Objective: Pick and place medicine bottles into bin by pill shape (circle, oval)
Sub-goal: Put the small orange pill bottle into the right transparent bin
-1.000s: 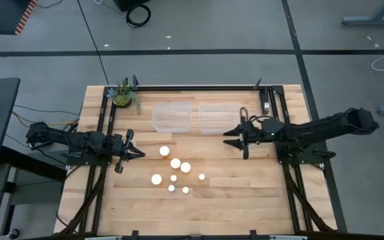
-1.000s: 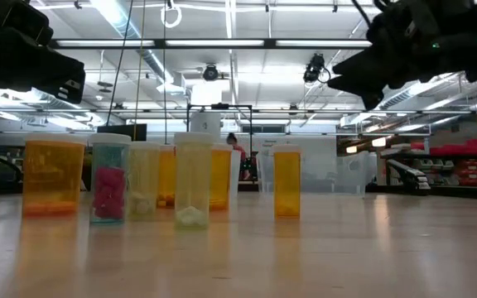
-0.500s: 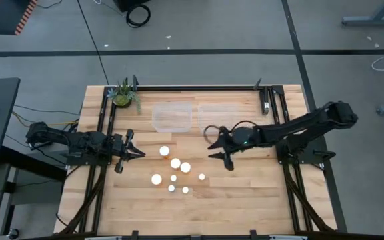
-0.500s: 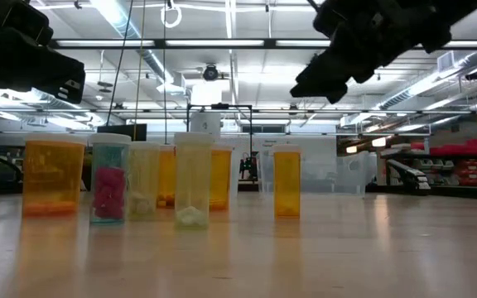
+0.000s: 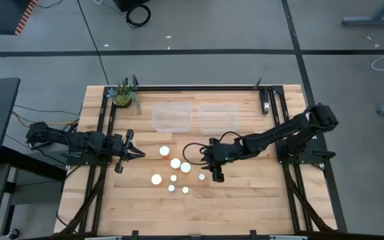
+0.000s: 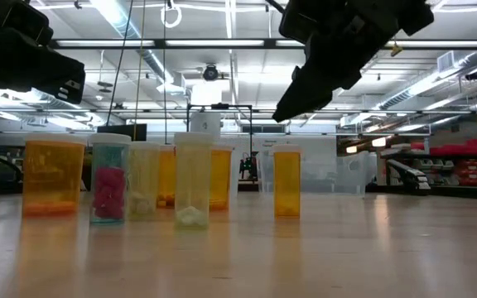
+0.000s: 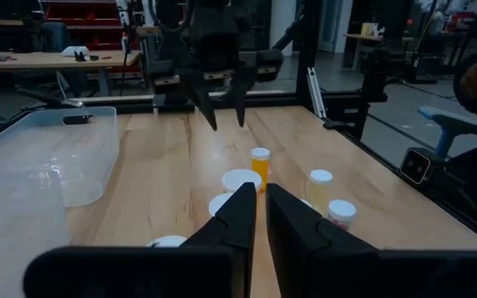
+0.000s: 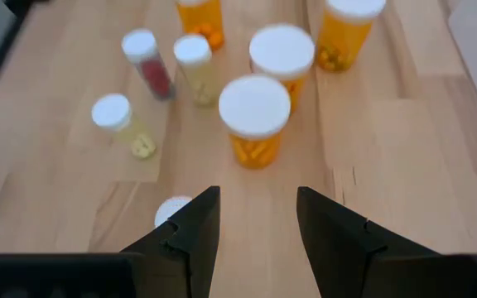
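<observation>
1. Right gripper [image 5: 213, 167]: fingers spread and empty, poised above the wooden table [image 5: 245, 193] at the right edge of the bottle cluster, just beside the nearest small white-capped bottle [image 5: 201, 177].
2. Left gripper [image 5: 137, 154]: fingers pressed together, holding nothing, at the table's left side, apart from the bottles.
3. Amber-orange cylindrical medicine bottles with white round caps [image 5: 175, 163]: standing upright and clustered at mid-table, wider ones toward the bins, smaller ones nearer the front edge.
4. Two clear plastic bins [image 5: 173, 117], [image 5: 217, 117]: side by side behind the cluster.
5. Small green potted plant [image 5: 123, 95]: at the rear left corner.
</observation>
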Controlling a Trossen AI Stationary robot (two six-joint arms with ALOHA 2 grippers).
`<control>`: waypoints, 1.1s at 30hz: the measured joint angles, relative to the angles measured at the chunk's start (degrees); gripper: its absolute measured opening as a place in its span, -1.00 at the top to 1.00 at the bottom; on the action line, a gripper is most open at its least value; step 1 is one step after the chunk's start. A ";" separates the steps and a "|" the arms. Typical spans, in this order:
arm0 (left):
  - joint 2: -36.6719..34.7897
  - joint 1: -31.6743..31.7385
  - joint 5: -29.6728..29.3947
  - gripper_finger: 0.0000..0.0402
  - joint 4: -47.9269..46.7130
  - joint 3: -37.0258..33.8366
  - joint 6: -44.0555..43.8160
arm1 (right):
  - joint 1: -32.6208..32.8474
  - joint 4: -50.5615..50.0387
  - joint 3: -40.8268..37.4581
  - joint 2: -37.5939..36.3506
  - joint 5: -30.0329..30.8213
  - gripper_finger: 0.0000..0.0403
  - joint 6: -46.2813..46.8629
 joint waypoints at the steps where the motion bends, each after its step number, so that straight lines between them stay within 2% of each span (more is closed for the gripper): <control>1: 0.00 0.00 0.00 0.81 0.02 0.00 0.00 | 0.53 -1.28 1.08 0.70 0.77 0.17 0.39; 10: -0.01 0.01 -0.01 0.85 0.04 0.02 0.00 | 4.71 -9.55 10.31 6.54 4.74 0.17 1.11; 15: -0.02 0.01 -0.02 0.81 0.04 0.00 0.00 | 5.35 -13.63 15.10 10.39 4.89 0.16 1.14; 25: 0.00 0.02 -0.02 0.84 0.07 0.02 0.00 | 5.35 -24.97 25.33 17.10 4.48 -0.14 1.71; 33: 0.00 0.02 0.00 0.82 0.07 0.00 0.00 | 5.35 -26.70 25.90 19.82 2.88 -0.25 3.67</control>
